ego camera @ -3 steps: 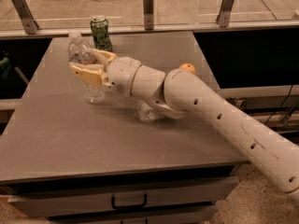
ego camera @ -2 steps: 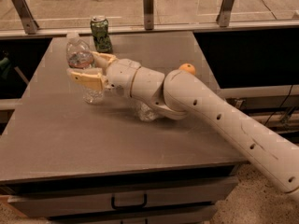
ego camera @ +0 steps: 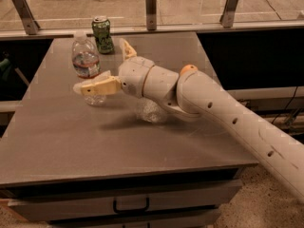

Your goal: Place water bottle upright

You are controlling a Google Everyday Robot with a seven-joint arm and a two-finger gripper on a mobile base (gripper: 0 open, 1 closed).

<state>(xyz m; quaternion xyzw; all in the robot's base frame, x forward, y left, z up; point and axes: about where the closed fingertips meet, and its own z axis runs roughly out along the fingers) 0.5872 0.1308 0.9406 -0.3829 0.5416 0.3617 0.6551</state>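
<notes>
Clear water bottle (ego camera: 86, 61) upright; hand (ego camera: 111, 67) beside, seemingly spread.

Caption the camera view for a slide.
Open gripper at the upright water bottle on a grey table, green can behind.

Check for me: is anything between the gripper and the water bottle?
Nothing visible. The gripper is right at the upright water bottle, jaws open, its near finger crossing the bottle's lower part. The green can stands behind the bottle on the table, out of the way.
</notes>
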